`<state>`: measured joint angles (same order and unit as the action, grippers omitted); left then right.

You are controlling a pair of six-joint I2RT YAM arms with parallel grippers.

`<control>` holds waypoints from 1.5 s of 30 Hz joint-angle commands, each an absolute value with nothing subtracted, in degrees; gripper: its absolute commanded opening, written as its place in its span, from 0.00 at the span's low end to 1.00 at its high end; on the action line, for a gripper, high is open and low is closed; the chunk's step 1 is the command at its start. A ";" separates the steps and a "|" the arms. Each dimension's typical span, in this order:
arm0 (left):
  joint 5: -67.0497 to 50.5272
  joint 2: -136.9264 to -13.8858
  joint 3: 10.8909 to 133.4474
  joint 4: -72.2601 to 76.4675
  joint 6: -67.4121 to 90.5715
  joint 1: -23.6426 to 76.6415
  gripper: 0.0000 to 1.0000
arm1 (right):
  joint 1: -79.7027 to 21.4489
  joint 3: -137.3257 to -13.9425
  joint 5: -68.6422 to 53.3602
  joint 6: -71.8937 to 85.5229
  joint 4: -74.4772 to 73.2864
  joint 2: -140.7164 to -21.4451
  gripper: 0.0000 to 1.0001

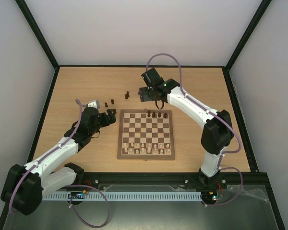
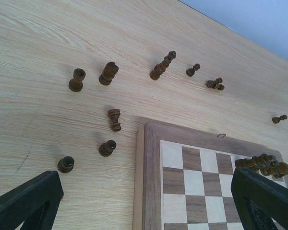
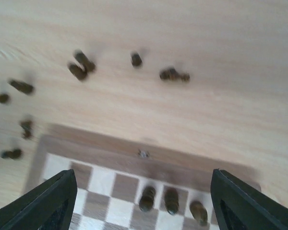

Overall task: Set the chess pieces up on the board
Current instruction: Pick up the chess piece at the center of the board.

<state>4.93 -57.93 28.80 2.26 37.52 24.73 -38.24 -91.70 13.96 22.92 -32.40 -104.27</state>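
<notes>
The board (image 1: 146, 157) lies mid-table. Four dark chess pieces (image 1: 154, 114) stand on its far row. Other dark pieces (image 1: 109, 103) are scattered on the table beyond its far left corner. My left gripper (image 1: 110, 118) is open and empty beside that corner; in the left wrist view (image 2: 149, 211) it hangs over the board's frame (image 2: 151, 182), with several loose pieces (image 2: 107, 148) ahead. My right gripper (image 1: 146, 96) is open and empty above the table just past the far edge. The blurred right wrist view shows it (image 3: 144, 211) over the placed pieces (image 3: 171, 200).
Pale light-wood pieces (image 1: 146, 148) fill the board's two near rows. Two more dark pieces (image 1: 127, 95) lie near my right gripper. Black frame rails edge the tabletop (image 1: 77, 81) on every side. A small metal hook (image 3: 143, 154) sits on the board's far frame.
</notes>
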 commanded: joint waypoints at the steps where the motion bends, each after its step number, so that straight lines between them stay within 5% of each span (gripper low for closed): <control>1: 4.97 -56.97 27.81 2.64 37.18 24.44 1.00 | -36.72 -98.75 12.57 21.31 -36.05 -105.75 0.77; 20: 5.69 -57.08 27.77 2.38 37.42 24.43 0.99 | -30.57 -126.93 7.10 20.36 -39.03 -133.18 0.62; 45: 5.63 -57.51 27.80 2.55 37.26 24.43 0.99 | -31.52 -136.04 0.91 17.40 -36.22 -146.68 0.45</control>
